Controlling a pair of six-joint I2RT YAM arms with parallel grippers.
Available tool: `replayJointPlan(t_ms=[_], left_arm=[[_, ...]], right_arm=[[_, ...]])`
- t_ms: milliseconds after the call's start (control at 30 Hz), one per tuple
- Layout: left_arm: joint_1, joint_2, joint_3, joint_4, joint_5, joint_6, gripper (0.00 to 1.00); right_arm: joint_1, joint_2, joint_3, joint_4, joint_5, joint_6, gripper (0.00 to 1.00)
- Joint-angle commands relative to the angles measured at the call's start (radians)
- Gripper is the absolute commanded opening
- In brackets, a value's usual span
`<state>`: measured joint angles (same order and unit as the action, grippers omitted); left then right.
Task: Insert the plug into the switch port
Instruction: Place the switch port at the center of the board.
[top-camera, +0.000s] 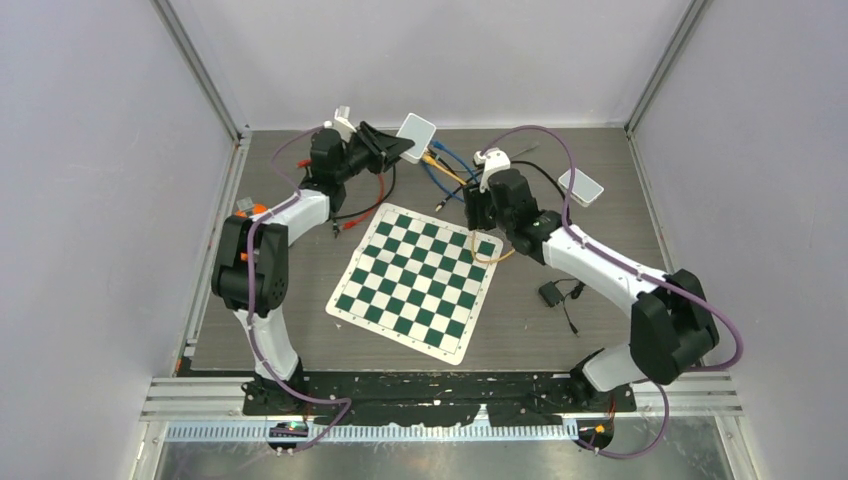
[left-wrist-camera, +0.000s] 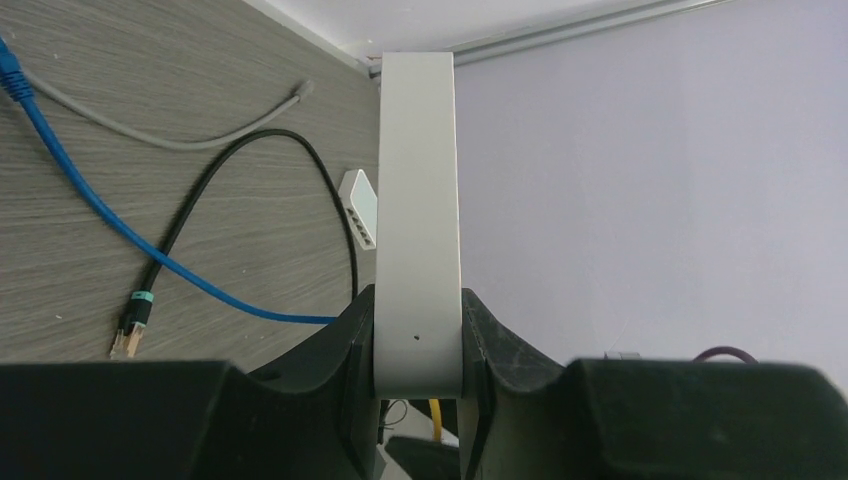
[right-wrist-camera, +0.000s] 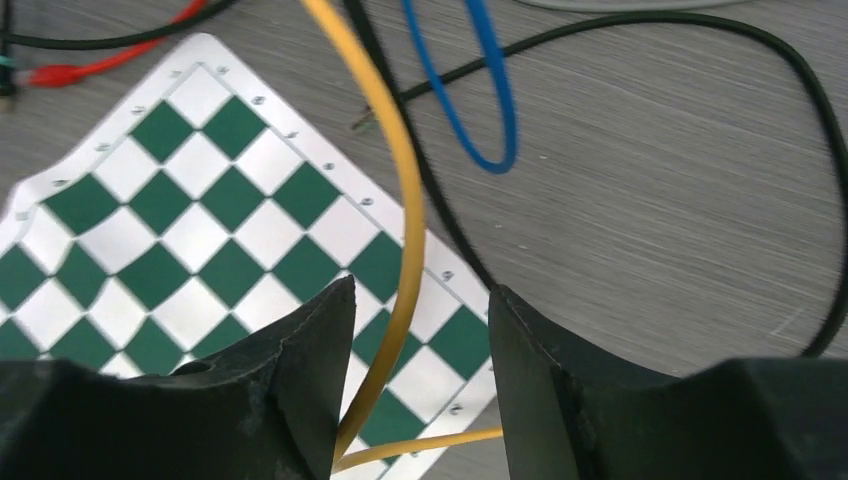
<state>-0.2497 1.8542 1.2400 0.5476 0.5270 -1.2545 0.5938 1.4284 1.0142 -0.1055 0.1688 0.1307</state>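
With the left gripper (left-wrist-camera: 418, 330) clamped on the switch (left-wrist-camera: 418, 180), held up at the table's (top-camera: 600, 300) 12 o'clock, the right gripper (right-wrist-camera: 420, 300) stood open astride the yellow cable (right-wrist-camera: 405, 200) at the board's (right-wrist-camera: 150, 250) 1 o'clock, its plug already in the port.

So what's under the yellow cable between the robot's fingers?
The chessboard mat corner and grey table show beneath the yellow cable; a black cable runs under it. The right gripper hides whatever lies lower down.
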Motion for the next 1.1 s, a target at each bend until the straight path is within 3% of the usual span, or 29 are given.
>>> replayJointPlan(t_ms=[0, 100, 267, 467, 567, 1067], left_arm=[[-0.005, 0.067, 0.082, 0.133, 0.073, -0.04, 0.0], [-0.005, 0.113, 0.107, 0.149, 0.111, -0.023, 0.0], [-0.005, 0.164, 0.166, 0.123, 0.161, 0.039, 0.0], [-0.007, 0.176, 0.19, 0.17, 0.198, 0.069, 0.0], [-0.013, 0.189, 0.194, 0.188, 0.201, 0.052, 0.0], [-0.057, 0.205, 0.164, 0.318, 0.199, -0.054, 0.0]], right_arm=[[-0.065, 0.037, 0.069, 0.013, -0.064, -0.116, 0.57], [-0.103, 0.026, 0.096, -0.04, -0.239, -0.191, 0.62], [-0.171, -0.017, 0.175, -0.121, -0.384, -0.263, 0.7], [-0.258, 0.064, 0.279, -0.044, -0.459, -0.364, 0.56], [-0.26, 0.114, 0.287, 0.07, -0.473, -0.445, 0.55], [-0.271, 0.351, 0.398, 0.222, -0.625, -0.553, 0.5]])
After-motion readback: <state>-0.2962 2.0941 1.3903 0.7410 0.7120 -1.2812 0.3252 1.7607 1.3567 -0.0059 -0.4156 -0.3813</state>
